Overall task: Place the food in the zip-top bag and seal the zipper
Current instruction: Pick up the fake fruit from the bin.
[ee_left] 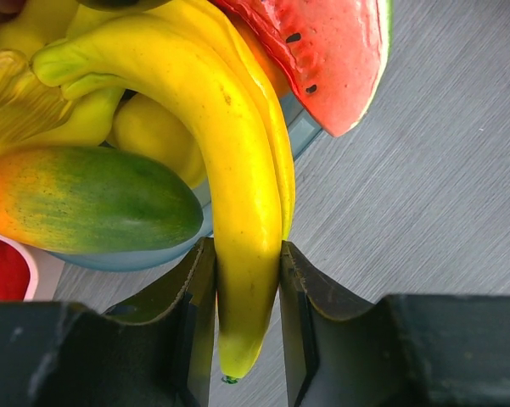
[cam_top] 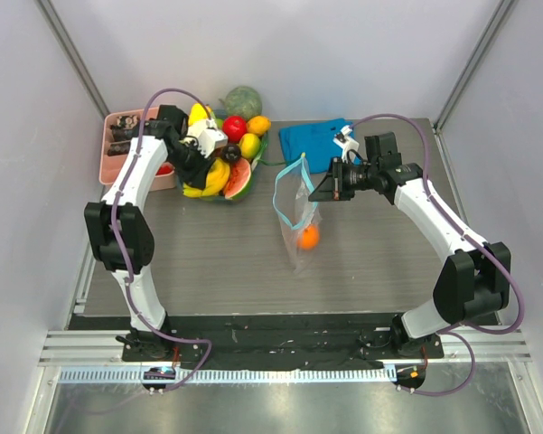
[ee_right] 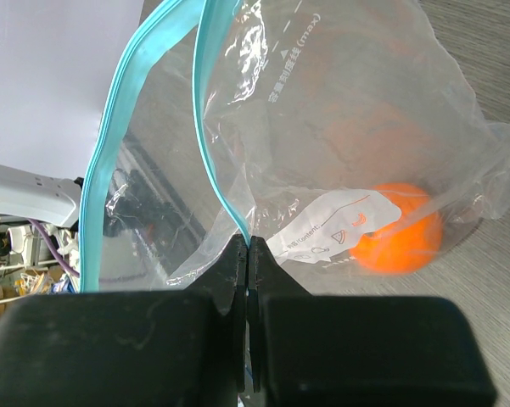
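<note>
Left gripper [ee_left: 246,254]: jaws narrow, clamped on banana bunch [ee_left: 238,170], 1 finger touching each side near tip. Bunch lies over rim of blue bowl [ee_left: 136,259] at far left of table, beside watermelon slice [ee_left: 322,51].

Right gripper [ee_right: 248,250]: jaws pressed together, pinching zip-top bag [cam_top: 294,203] at zipper [ee_right: 129,85]. Bag at table centre, held up by mouth edge, mouth open, bottom on table. 1 orange [ee_right: 399,237] inside at bottom. Blue cloth [cam_top: 312,140] just behind bag.
</note>
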Robot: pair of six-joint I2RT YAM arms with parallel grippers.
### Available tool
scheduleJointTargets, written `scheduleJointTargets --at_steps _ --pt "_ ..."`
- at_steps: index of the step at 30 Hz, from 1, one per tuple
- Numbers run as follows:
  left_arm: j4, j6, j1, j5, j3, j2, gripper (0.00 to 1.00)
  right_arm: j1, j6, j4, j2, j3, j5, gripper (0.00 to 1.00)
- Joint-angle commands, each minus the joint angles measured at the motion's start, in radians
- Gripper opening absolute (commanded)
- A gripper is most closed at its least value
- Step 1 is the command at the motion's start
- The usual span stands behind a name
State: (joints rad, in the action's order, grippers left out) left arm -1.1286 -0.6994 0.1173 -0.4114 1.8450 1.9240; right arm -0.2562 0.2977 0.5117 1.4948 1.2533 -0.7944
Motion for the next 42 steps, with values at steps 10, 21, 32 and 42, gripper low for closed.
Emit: scheduleJointTargets --at_steps 10,21,32,42 --pt "-0.08 -0.071 -0.002 -0.037 0.01 -0.088 0.12 -0.005 -0.012 0.001 -0.002 0.049 0.0 0.01" --pt "-0.106 -0.083 -0.002 -0.05 -0.018 -0.163 0.09 -0.005 -0.011 -0.002 -0.004 0.055 -0.002 0.01" --pt "-0.169 -0.098 -0.002 -0.059 -0.072 -0.266 0.04 -0.003 -0.017 -0.002 -0.001 0.064 -0.006 0.01" --pt "-0.364 0.016 0.145 -0.222 0.196 -0.296 0.03 -0.005 -0.068 0.039 -0.013 0.075 0.004 0.01"
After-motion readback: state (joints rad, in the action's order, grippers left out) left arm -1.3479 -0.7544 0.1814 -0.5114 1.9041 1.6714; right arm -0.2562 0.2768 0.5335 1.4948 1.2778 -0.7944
